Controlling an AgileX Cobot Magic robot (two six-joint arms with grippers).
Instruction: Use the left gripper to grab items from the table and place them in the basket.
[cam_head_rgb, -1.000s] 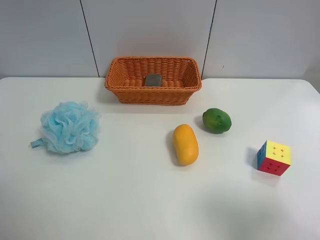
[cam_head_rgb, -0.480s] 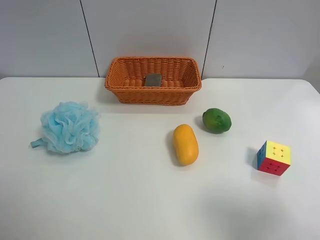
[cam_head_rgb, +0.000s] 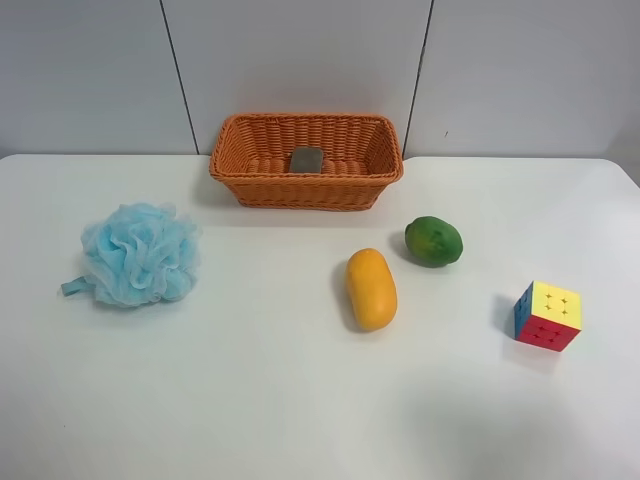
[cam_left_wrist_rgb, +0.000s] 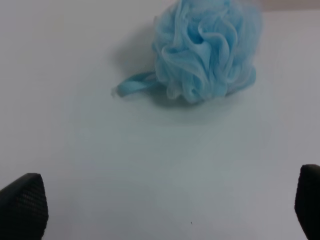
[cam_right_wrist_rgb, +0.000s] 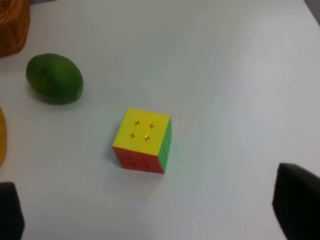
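The orange wicker basket (cam_head_rgb: 305, 160) stands at the back of the white table (cam_head_rgb: 250, 400), with the grey-topped pad (cam_head_rgb: 306, 159) lying inside it. The blue bath pouf (cam_head_rgb: 138, 253) lies on the table; in the left wrist view the pouf (cam_left_wrist_rgb: 205, 47) is some way ahead of my open, empty left gripper (cam_left_wrist_rgb: 165, 210). The mango (cam_head_rgb: 370, 288), green fruit (cam_head_rgb: 433, 240) and puzzle cube (cam_head_rgb: 547, 315) lie apart on the table. My right gripper (cam_right_wrist_rgb: 150, 210) is open, with the cube (cam_right_wrist_rgb: 142, 140) ahead of it. No arm shows in the exterior high view.
A grey panelled wall rises behind the table. In the right wrist view the green fruit (cam_right_wrist_rgb: 54, 78) lies beyond the cube, with the basket's corner (cam_right_wrist_rgb: 12, 25) and the mango's edge (cam_right_wrist_rgb: 1, 140) at the frame's border.
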